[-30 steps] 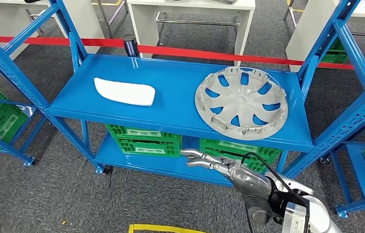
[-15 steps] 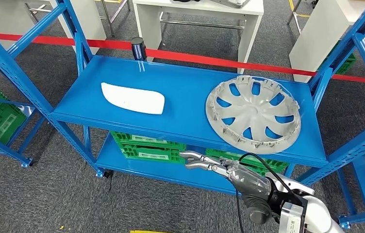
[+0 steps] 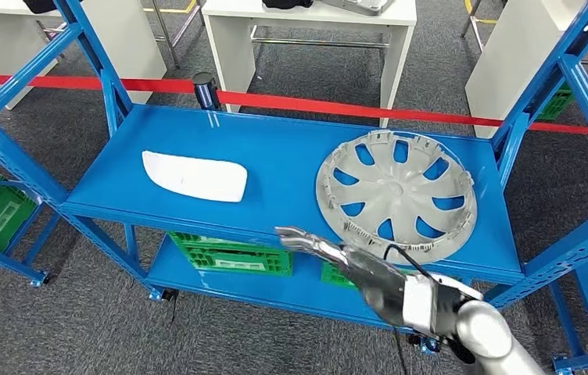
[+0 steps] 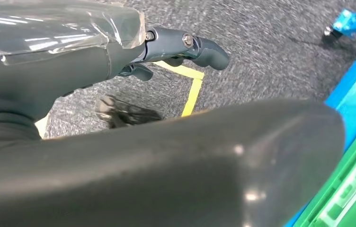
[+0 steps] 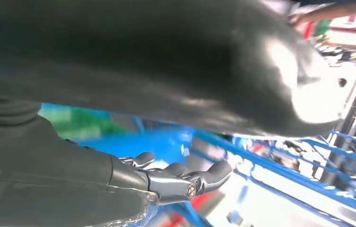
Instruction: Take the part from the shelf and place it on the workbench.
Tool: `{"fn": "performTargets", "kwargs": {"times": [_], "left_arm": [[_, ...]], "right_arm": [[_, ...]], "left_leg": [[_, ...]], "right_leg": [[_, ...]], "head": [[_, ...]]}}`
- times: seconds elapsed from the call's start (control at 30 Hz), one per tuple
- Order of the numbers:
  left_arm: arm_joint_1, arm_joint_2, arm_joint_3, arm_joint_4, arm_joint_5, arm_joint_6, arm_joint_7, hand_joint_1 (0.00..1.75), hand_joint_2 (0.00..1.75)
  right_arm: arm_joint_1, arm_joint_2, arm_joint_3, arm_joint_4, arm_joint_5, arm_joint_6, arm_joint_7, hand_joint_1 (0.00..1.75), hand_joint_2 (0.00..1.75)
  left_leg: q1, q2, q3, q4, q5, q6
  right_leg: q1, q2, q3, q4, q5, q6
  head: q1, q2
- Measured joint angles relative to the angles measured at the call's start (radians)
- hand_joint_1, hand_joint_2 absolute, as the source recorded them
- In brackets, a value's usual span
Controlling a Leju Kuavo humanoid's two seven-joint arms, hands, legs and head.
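Observation:
A grey wheel cover (image 3: 396,195) lies flat on the right half of the blue shelf board (image 3: 275,156). A white curved part (image 3: 194,176) lies on its left half. My right hand (image 3: 338,262) is raised in front of the shelf's front edge, between the two parts and below the wheel cover, fingers stretched out and apart, holding nothing. The right wrist view shows that right hand (image 5: 176,177) with its fingers extended against blurred blue framing. In the left wrist view my left hand (image 4: 185,45) hangs over grey carpet with empty, slightly curled fingers.
Blue uprights (image 3: 537,90) frame the shelf on both sides. Green crates (image 3: 232,254) sit on the lower board. A red barrier tape (image 3: 338,105) runs behind, with white tables (image 3: 306,23) beyond. Yellow floor tape (image 4: 192,90) lies near the left hand.
My right hand has risen from below the shelf board to the level of its front edge. The camera has shifted, so the whole scene sits slightly differently.

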Motion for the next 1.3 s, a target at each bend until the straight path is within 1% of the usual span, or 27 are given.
{"fn": "performTargets", "kwargs": {"times": [0.03,0.07,0.1,0.17,0.23,0.3,0.37,0.4,0.43,0.47,0.5,0.53,0.57,0.6,0.63,0.7,0.77,0.8,0.83,0.9,0.93,0.97,1.0,1.07,1.13,1.23,1.3], "left_arm": [[0.000,0.000,0.002,-0.003,-0.013,-0.005,-0.005,0.00,0.00],[0.000,0.001,0.007,-0.008,-0.028,-0.012,-0.011,0.00,0.00],[-0.001,0.001,0.012,-0.012,-0.041,-0.018,-0.018,0.00,0.00],[-0.003,0.002,0.025,-0.018,-0.063,-0.031,-0.028,0.00,0.00],[-0.005,0.002,0.040,-0.023,-0.073,-0.036,-0.035,0.00,0.00],[-0.007,0.001,0.052,-0.026,-0.068,-0.028,-0.038,0.00,0.00],[-0.006,0.000,0.054,-0.027,-0.044,-0.010,-0.033,0.00,0.00],[-0.002,0.000,0.049,-0.027,-0.019,0.003,-0.025,0.00,0.00],[0.005,-0.001,0.039,-0.028,0.013,0.017,-0.014,0.00,0.00],[0.016,-0.002,0.023,-0.031,0.052,0.031,0.000,0.00,0.00],[0.029,-0.003,0.000,-0.035,0.090,0.044,0.014,0.00,0.00],[0.043,-0.003,-0.025,-0.041,0.122,0.053,0.026,0.00,0.00],[0.054,-0.004,-0.047,-0.047,0.144,0.059,0.034,0.00,0.00],[0.063,-0.004,-0.067,-0.054,0.157,0.063,0.040,0.00,0.00],[0.069,-0.004,-0.083,-0.059,0.162,0.064,0.043,0.00,0.00],[0.078,-0.005,-0.109,-0.068,0.164,0.066,0.045,0.00,0.00],[0.087,-0.005,-0.126,-0.076,0.161,0.063,0.043,0.00,0.00],[0.090,-0.004,-0.132,-0.080,0.158,0.061,0.041,0.00,0.00],[0.092,-0.004,-0.136,-0.082,0.152,0.059,0.037,0.00,0.00],[0.094,-0.004,-0.139,-0.083,0.132,0.052,0.027,0.00,0.00],[0.094,-0.004,-0.138,-0.084,0.119,0.048,0.022,0.00,0.00],[0.094,-0.004,-0.137,-0.084,0.105,0.043,0.017,0.00,0.00],[0.093,-0.004,-0.136,-0.084,0.091,0.039,0.011,0.00,0.00],[0.090,-0.003,-0.130,-0.085,0.064,0.030,0.002,0.00,0.00],[0.083,-0.001,-0.121,-0.087,0.039,0.022,-0.007,0.00,0.00],[0.073,0.000,-0.107,-0.088,0.011,0.012,-0.020,0.00,0.00],[0.069,-0.001,-0.095,-0.088,-0.012,0.002,-0.032,0.00,0.00]], "right_arm": [[-0.007,0.006,0.008,0.017,-0.080,0.006,0.035,0.00,0.00],[-0.014,0.010,0.016,0.035,-0.172,0.014,0.065,0.00,0.00],[-0.017,0.012,0.023,0.050,-0.252,0.021,0.083,0.00,0.00],[-0.020,0.016,0.033,0.072,-0.337,0.010,0.090,0.00,0.87],[-0.020,0.018,0.036,0.080,-0.264,-0.041,0.069,0.00,1.75],[-0.022,0.017,0.029,0.080,-0.033,-0.129,0.046,0.00,1.75],[-0.013,0.014,0.012,0.076,0.254,-0.216,0.049,0.00,1.75],[-0.001,0.012,-0.002,0.071,0.383,-0.245,0.060,0.00,1.75],[0.017,0.010,-0.020,0.065,0.492,-0.263,0.074,0.00,1.75],[0.038,0.010,-0.043,0.055,0.599,-0.275,0.086,0.00,1.75],[0.060,0.010,-0.066,0.045,0.677,-0.280,0.095,0.00,1.75],[0.082,0.010,-0.089,0.035,0.739,-0.282,0.101,0.00,1.75],[0.101,0.011,-0.110,0.025,0.788,-0.283,0.104,0.00,1.75],[0.118,0.011,-0.128,0.016,0.823,-0.285,0.107,0.00,1.75],[0.134,0.012,-0.143,0.008,0.855,-0.288,0.112,0.00,1.75],[0.167,0.016,-0.170,-0.013,0.942,-0.298,0.130,0.00,1.75],[0.202,0.024,-0.198,-0.039,1.051,-0.306,0.151,0.00,1.75],[0.218,0.029,-0.212,-0.053,1.102,-0.308,0.160,0.00,1.75],[0.234,0.035,-0.225,-0.066,1.144,-0.307,0.165,0.00,1.75],[0.267,0.045,-0.253,-0.089,1.204,-0.294,0.169,0.00,1.75],[0.285,0.050,-0.266,-0.098,1.220,-0.281,0.170,0.00,1.75],[0.301,0.053,-0.277,-0.107,1.230,-0.266,0.171,0.00,1.75],[0.316,0.056,-0.285,-0.114,1.233,-0.250,0.171,0.00,1.75],[0.336,0.061,-0.297,-0.127,1.231,-0.223,0.172,0.00,1.75],[0.347,0.065,-0.303,-0.133,1.226,-0.208,0.176,0.00,1.75],[0.355,0.073,-0.305,-0.133,1.216,-0.200,0.187,0.00,1.75],[0.353,0.078,-0.312,-0.128,1.199,-0.199,0.197,0.00,1.75]], "left_leg": [[-0.002,0.000,0.025,-0.076,0.052,0.008],[-0.005,0.000,0.050,-0.144,0.089,0.015],[-0.008,0.001,0.068,-0.191,0.112,0.022],[-0.015,0.001,0.077,-0.217,0.115,0.032],[-0.016,0.001,0.089,-0.231,0.117,0.040],[-0.011,0.003,0.108,-0.252,0.123,0.048],[-0.010,0.002,0.116,-0.259,0.123,0.055],[-0.010,0.001,0.116,-0.259,0.121,0.057],[-0.010,-0.001,0.118,-0.258,0.118,0.058],[-0.010,-0.004,0.121,-0.257,0.114,0.057],[-0.010,-0.005,0.124,-0.255,0.110,0.054],[-0.010,-0.007,0.127,-0.250,0.103,0.051],[-0.012,-0.008,0.129,-0.244,0.096,0.045],[-0.014,-0.009,0.128,-0.235,0.089,0.040],[-0.016,-0.010,0.127,-0.229,0.083,0.035],[-0.016,-0.011,0.125,-0.223,0.076,0.027],[-0.012,-0.009,0.118,-0.206,0.059,0.018],[-0.010,-0.008,0.105,-0.174,0.037,0.012],[-0.007,-0.006,0.080,-0.120,0.008,0.006],[-0.002,-0.002,0.012,0.019,-0.049,-0.003],[-0.001,-0.001,-0.014,0.066,-0.060,-0.005],[0.000,0.000,-0.021,0.075,-0.052,-0.004],[0.000,0.001,-0.009,0.043,-0.026,-0.001],[-0.003,0.001,0.059,-0.099,0.040,0.013],[-0.010,0.003,0.108,-0.200,0.069,0.028],[-0.014,0.005,0.119,-0.225,0.074,0.040],[-0.010,0.006,0.133,-0.244,0.086,0.050]], "right_leg": [[0.000,0.001,0.007,-0.001,-0.006,0.002],[0.003,0.001,0.014,-0.001,-0.012,0.005],[0.005,0.001,0.018,-0.002,-0.016,0.008],[0.006,0.001,0.021,-0.005,-0.022,0.018],[0.005,0.000,0.023,-0.007,-0.028,0.026],[0.006,-0.001,-0.001,0.045,-0.053,0.027],[0.004,-0.002,-0.074,0.178,-0.102,0.023],[0.003,-0.002,-0.113,0.242,-0.120,0.025],[0.002,-0.002,-0.141,0.280,-0.126,0.030],[-0.001,-0.003,-0.147,0.275,-0.113,0.039],[-0.003,-0.004,-0.131,0.229,-0.085,0.050],[-0.006,-0.006,-0.100,0.153,-0.048,0.061],[-0.007,-0.008,-0.070,0.086,-0.018,0.064],[-0.007,-0.010,-0.048,0.036,0.003,0.061],[-0.006,-0.011,-0.036,0.012,0.012,0.053],[-0.004,-0.010,-0.034,0.010,0.012,0.034],[-0.007,-0.010,-0.029,0.008,0.011,0.023],[-0.010,-0.010,-0.026,0.007,0.011,0.018],[-0.010,-0.010,-0.024,0.007,0.009,0.014],[-0.008,-0.011,-0.022,0.008,0.007,0.009],[-0.006,-0.011,-0.022,0.008,0.006,0.008],[-0.005,-0.010,-0.021,0.008,0.006,0.008],[-0.003,-0.009,-0.019,0.008,0.005,0.007],[-0.001,-0.006,-0.016,0.007,0.004,0.007],[0.002,-0.004,-0.016,0.006,0.003,0.012],[0.002,-0.004,-0.017,0.003,0.004,0.027],[0.003,-0.005,-0.030,0.034,-0.013,0.030]], "head": [[0.000,0.000],[0.001,0.000],[0.001,0.000],[0.001,0.000],[0.001,0.000],[0.003,0.000],[0.004,0.000],[0.004,0.000],[0.004,0.000],[0.004,0.000],[0.004,0.000],[0.004,0.000],[0.004,0.000],[0.004,0.000],[0.004,0.000],[0.004,0.000],[0.003,0.000],[0.002,0.000],[0.000,0.000],[0.000,0.000],[-0.001,0.000],[0.000,0.000],[-0.001,0.000],[-0.001,0.000],[0.000,0.000],[-0.001,0.000],[0.002,0.000]]}}
